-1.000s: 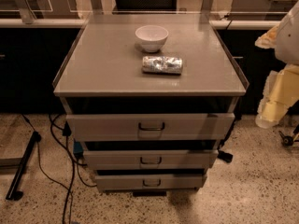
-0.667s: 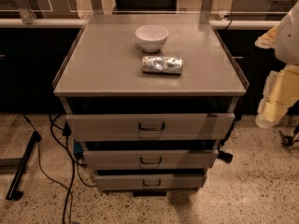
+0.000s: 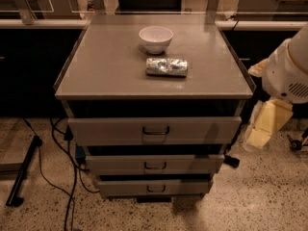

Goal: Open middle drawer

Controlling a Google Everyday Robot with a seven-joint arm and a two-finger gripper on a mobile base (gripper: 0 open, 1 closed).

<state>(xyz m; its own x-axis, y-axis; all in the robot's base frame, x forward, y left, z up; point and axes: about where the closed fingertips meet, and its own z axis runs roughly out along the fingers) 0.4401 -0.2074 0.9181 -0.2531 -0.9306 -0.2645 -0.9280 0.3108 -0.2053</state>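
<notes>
1. Speckled stone floor [image 3: 250, 206] fills the near field. Dark cables [image 3: 72, 186] trail across it at the left, beside a black bar [image 3: 21, 174] lying at an angle.
2. Grey metal cabinet stands centre, with three drawers stacked. Bottom drawer [image 3: 120, 187] is nearest the floor and looks the smallest.
3. Middle drawer [image 3: 120, 165] sits directly above it, second of the three. It has a flat grey front and a small dark U-shaped handle [image 3: 155, 166] at its centre. Dark gaps run above and below the front. Nothing touches the handle.
4. Top drawer [image 3: 106, 129] is above, with a taller and wider front and a matching handle.
5. Gripper [image 3: 264, 124], pale yellow, hangs at the right of the cabinet at about top-drawer height, well apart from the middle drawer. Released or clenched: released.
6. White arm housing [image 3: 288, 71] is above the gripper, at the right edge.
7. Counter [image 3: 110, 66] on top of the cabinet carries a foil-wrapped packet [image 3: 166, 67], lying flat. A white bowl [image 3: 156, 38] stands upright just behind it.
8. Clear panels and a pale ledge run across the back.
</notes>
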